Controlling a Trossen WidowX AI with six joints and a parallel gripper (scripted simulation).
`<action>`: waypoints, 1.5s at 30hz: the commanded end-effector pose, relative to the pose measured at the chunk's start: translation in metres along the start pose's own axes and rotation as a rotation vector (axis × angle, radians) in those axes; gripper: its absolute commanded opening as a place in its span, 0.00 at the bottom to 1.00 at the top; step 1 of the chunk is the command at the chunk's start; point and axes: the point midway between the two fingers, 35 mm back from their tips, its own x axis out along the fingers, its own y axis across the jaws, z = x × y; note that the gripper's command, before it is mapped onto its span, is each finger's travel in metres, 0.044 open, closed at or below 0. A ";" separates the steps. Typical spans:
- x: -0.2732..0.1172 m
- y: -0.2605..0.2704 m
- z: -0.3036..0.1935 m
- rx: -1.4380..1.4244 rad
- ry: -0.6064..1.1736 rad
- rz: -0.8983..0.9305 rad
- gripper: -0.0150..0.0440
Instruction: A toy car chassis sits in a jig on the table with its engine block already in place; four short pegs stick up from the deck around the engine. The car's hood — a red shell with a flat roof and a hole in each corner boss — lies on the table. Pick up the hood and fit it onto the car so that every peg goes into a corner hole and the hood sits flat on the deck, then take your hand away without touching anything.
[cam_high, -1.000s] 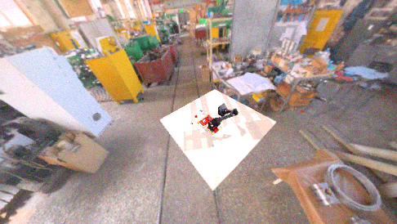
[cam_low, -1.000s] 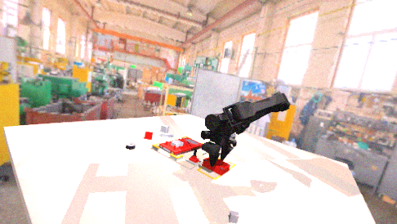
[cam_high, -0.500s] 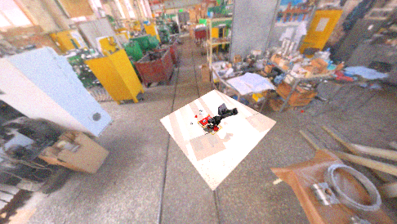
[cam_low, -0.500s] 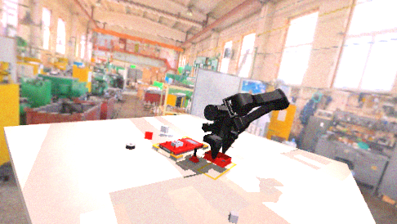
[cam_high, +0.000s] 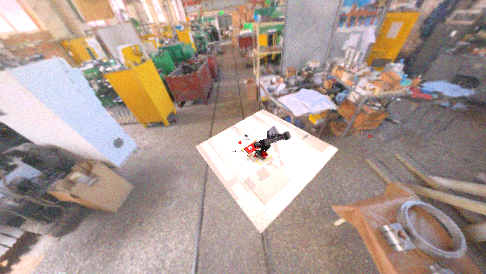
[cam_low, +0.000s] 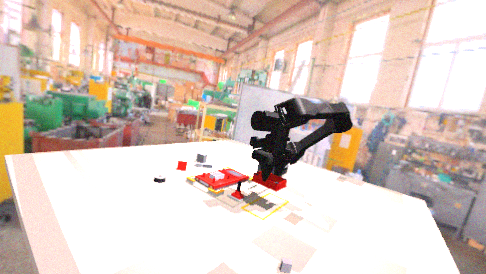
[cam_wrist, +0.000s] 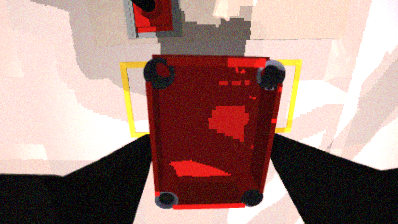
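Hood (cam_low: 270, 181) (cam_wrist: 212, 145) is pinched between my two fingers, one against each long side, at the centre of the wrist frame. Its hollow side faces the wrist view, with a round dark boss at each corner. In the exterior frame I hold it above the table (cam_low: 165, 235) (cam_high: 280, 187) (cam_wrist: 35, 112), right of centre, over a yellow outline (cam_low: 263, 218) (cam_wrist: 127, 100). Car chassis (cam_low: 220, 179) (cam_high: 249, 151) lies just left of it, engine block (cam_low: 216, 175) on its deck. Hood and chassis are apart.
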 end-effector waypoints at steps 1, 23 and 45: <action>0.000 0.000 0.000 -0.005 0.000 0.000 0.25; -0.001 0.005 -0.007 -0.614 0.003 -0.001 0.25; -0.003 0.010 -0.014 -1.242 0.007 0.000 0.25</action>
